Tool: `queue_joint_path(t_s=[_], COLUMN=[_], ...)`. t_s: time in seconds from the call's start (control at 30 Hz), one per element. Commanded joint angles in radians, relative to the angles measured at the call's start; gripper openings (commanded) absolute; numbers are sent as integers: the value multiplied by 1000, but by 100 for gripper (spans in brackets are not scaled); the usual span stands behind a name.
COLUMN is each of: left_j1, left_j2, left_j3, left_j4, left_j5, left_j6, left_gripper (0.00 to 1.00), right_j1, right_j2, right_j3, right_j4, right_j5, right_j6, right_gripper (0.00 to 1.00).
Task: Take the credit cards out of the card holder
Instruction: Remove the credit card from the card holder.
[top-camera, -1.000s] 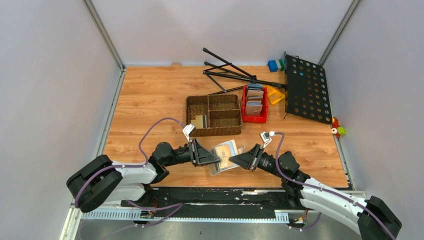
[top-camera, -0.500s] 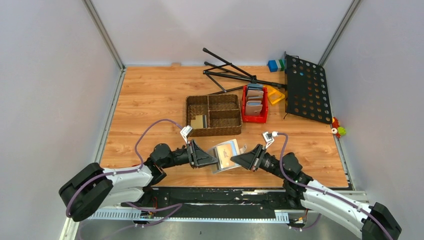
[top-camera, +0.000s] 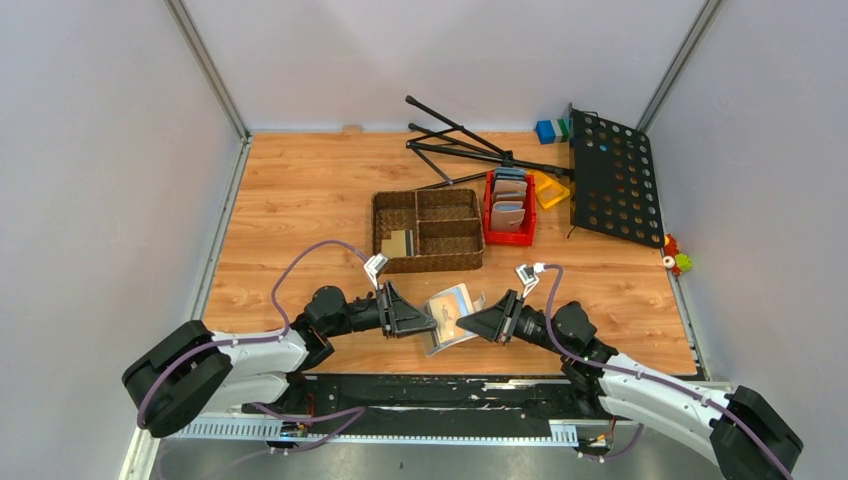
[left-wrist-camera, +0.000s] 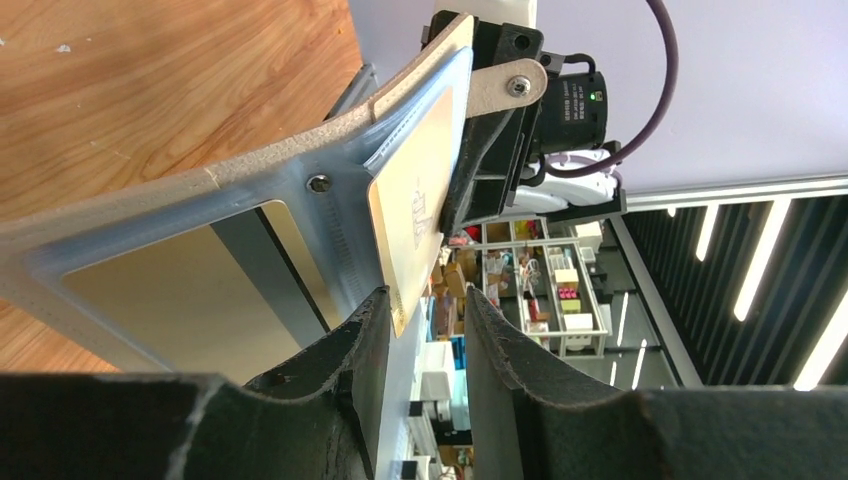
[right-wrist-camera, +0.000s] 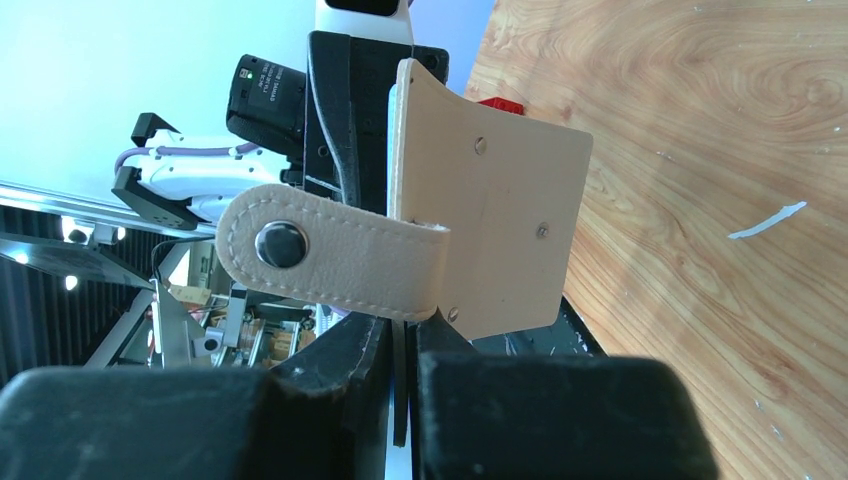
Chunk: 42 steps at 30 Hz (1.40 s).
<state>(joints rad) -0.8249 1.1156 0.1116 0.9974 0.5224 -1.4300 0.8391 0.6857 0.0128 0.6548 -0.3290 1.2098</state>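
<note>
Beige card holder (top-camera: 452, 312) held open just near-side of basket (top-camera: 430, 264). R gripper (top-camera: 465, 322) pinches its flap. L gripper (top-camera: 434, 322) fingers apart, gold card (left-wrist-camera: 413, 200) edge betw. them, card in pocket.

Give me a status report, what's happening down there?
Right jaws shut on the beige wallet, held open. Left jaws apart around a gold card in its pocket. Nothing in the way.

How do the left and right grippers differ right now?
The left gripper has its jaws apart around the edge of a gold credit card; the right gripper is shut on the card holder. The left gripper faces its blue-grey inside, the right gripper its beige outside. Both meet at the card holder.
</note>
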Motion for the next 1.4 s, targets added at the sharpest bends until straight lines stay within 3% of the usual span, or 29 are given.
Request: queue_joint_path(t_s=[0.0, 0.3, 0.47, 0.83, 0.87, 0.97, 1.07, 1.27, 1.37], left_j1=[-6, -6, -6, -8, -8, -8, -8, -8, -8], left_j2=[19, 23, 30, 143, 151, 172, 180, 169, 146], left_j3=[16, 13, 16, 1, 0, -4, -8, -6, -6], left_j4=[69, 60, 136, 404, 416, 432, 434, 391, 337], left_j5=[10, 5, 9, 20, 19, 18, 14, 22, 24], left_j6=[7, 11, -21, -114, -117, -121, -119, -103, -80], left_gripper=[40, 40, 38, 15, 12, 1, 0, 0, 0], right_j1=[0, -1, 0, 0, 0, -1, -1, 0, 0], right_j2=[-11, -51, -51, -11, -11, -19, -33, -69, -110], right_j3=[36, 44, 54, 56, 56, 55, 52, 35, 6], right_j4=[103, 54, 42, 56, 53, 34, 33, 26, 28], right_j5=[-27, -17, -29, -33, -32, -26, -22, 8, 47], right_j6=[0, -16, -23, -27, -27, -25, -22, -2, 22], right_gripper=[0, 0, 0, 1, 5, 28, 31, 21, 4])
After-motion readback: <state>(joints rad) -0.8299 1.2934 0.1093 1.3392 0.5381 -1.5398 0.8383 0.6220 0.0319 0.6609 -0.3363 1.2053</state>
